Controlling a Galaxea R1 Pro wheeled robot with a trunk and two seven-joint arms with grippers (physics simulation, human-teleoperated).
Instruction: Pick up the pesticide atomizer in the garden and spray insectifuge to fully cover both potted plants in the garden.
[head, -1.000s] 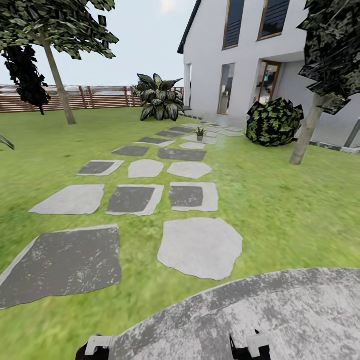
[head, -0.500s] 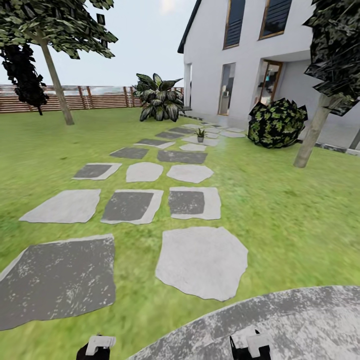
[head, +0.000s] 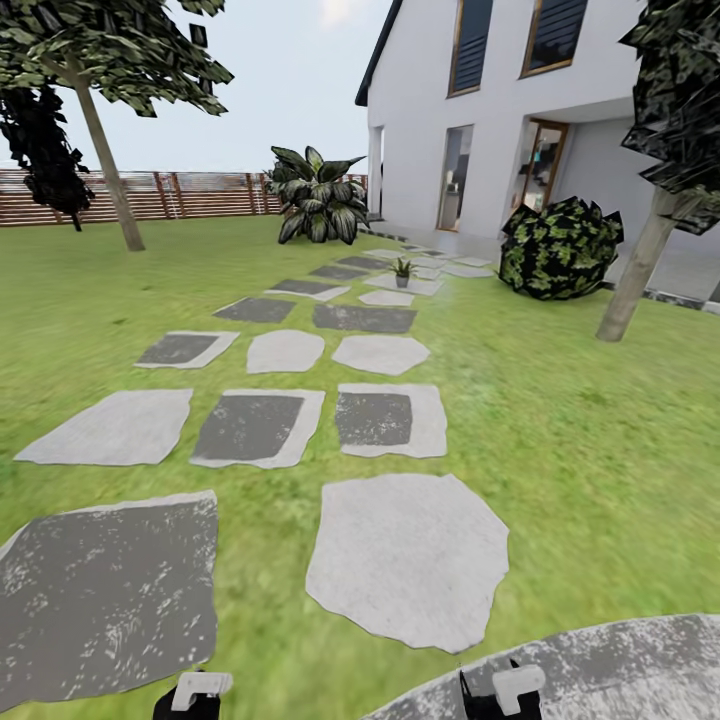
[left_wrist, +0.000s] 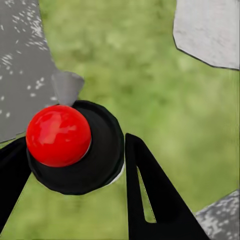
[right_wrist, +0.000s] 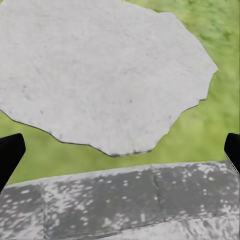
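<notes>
One wide green garden lawn (head: 580, 430) before a white house (head: 480, 110), stepping stones (head: 405, 560) leading to a far small potted plant (head: 402, 270), left gripper (left_wrist: 75, 165) clamped on the pesticide atomizer (left_wrist: 75, 147), right gripper (right_wrist: 120, 150) spread wide.

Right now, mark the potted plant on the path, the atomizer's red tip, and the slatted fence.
potted plant (head: 402, 271), head view, its leaves.
atomizer's red tip (left_wrist: 58, 135), left wrist view, middle of the ball.
slatted fence (head: 210, 194), head view, its slats.

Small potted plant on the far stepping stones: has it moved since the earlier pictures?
No. The small potted plant stands on the same pale stone as before; the camera rolled forward instead.
</notes>
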